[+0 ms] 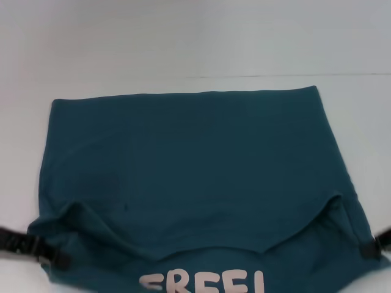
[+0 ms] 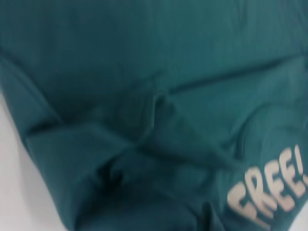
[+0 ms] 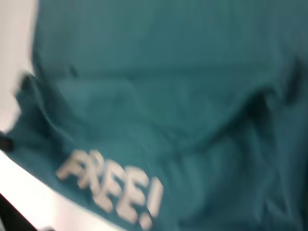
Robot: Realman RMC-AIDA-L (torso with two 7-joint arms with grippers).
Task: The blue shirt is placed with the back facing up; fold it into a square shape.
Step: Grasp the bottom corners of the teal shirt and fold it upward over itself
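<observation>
White "FREE!" lettering (image 1: 203, 284) nearest, on blue shirt (image 1: 195, 165). Soft, light, limp; best held at corners. Left gripper (image 1: 52, 259), right gripper (image 1: 369, 247) pinching near edge.

One blue shirt (image 1: 183, 159); two claws, left claw (image 1: 52, 259), right claw (image 1: 369, 247); one table (image 1: 183, 43).

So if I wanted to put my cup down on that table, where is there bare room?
Bare white table lies beyond the blue shirt's far edge, with narrower strips on either side. The near edge is crowded: raised cloth, left gripper and right gripper at its corners.
</observation>
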